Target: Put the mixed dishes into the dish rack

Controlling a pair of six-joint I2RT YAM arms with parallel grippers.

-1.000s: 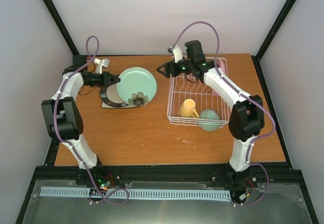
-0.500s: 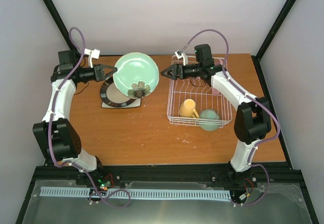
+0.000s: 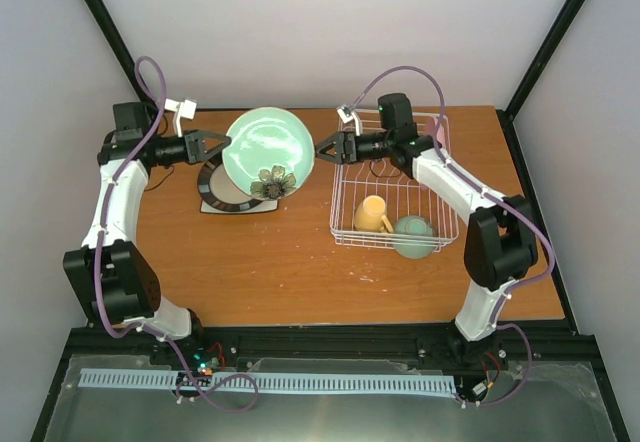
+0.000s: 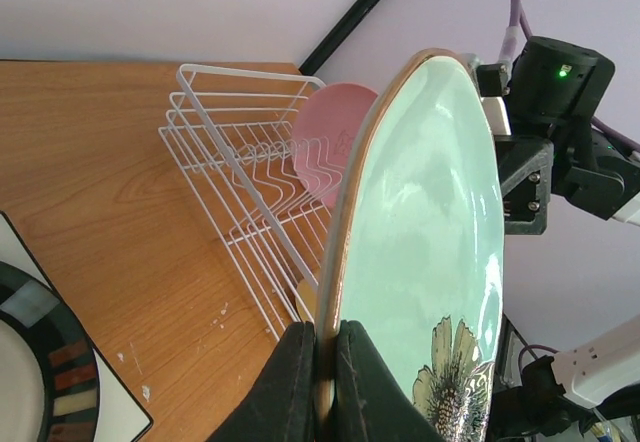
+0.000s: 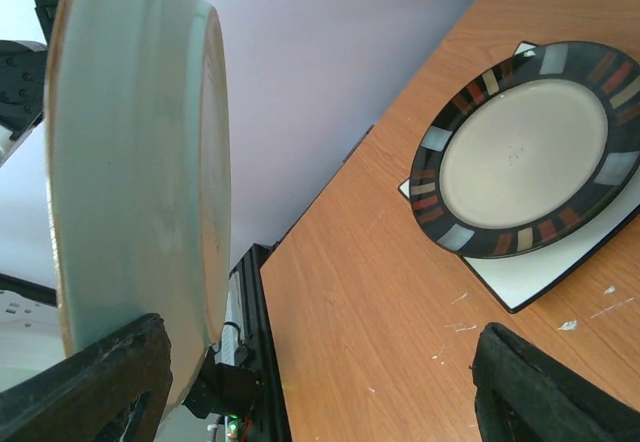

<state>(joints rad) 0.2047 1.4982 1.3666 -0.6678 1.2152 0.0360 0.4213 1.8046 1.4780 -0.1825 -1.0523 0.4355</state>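
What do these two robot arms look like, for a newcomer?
The left arm and right arm are white with chunky black joints. A purple cable loops along each. The left gripper and right gripper are black, triangular, two-fingered.

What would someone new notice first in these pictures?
A flowered mint-green round plate hangs roughly flat in mid-air, left of the dish rack, its rim pinched by the left gripper. The right gripper sits at the plate's other side, jaws open. A yellow mug lies in the rack.
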